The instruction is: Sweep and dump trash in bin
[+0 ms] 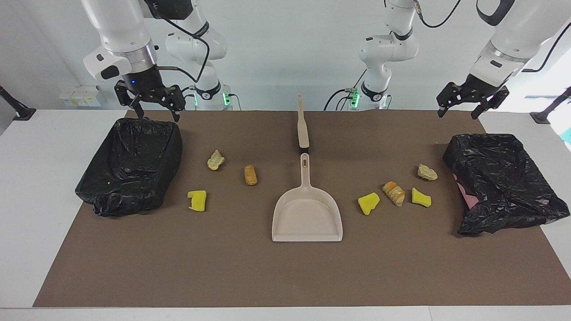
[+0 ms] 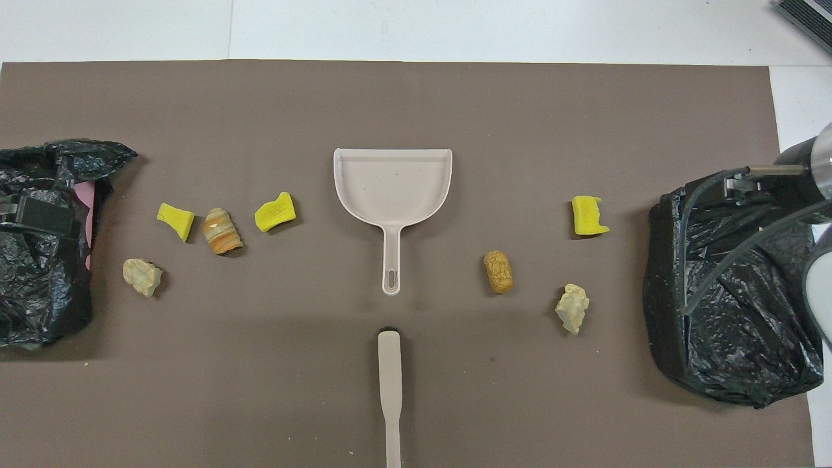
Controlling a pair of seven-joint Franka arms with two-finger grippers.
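Several trash pieces lie on the brown mat. Toward the right arm's end are a pale lump (image 1: 216,160), an orange-brown bit (image 1: 250,174) and a yellow chunk (image 1: 197,200). Toward the left arm's end are two yellow chunks (image 1: 368,203) (image 1: 421,197), a bread-like bit (image 1: 394,193) and a pale lump (image 1: 427,172). A black-bagged bin (image 1: 129,165) sits at the right arm's end, another bin (image 1: 499,183) at the left arm's end. My right gripper (image 1: 157,111) hangs open over the first bin's nearer edge. My left gripper (image 1: 458,111) hangs open, empty, above the second bin.
A beige dustpan (image 1: 308,214) lies mid-mat, its handle pointing toward the robots. In line with it, nearer to the robots, lies a beige brush handle (image 1: 302,122). The mat (image 1: 267,276) stretches bare from the dustpan to its edge farthest from the robots, with white table around it.
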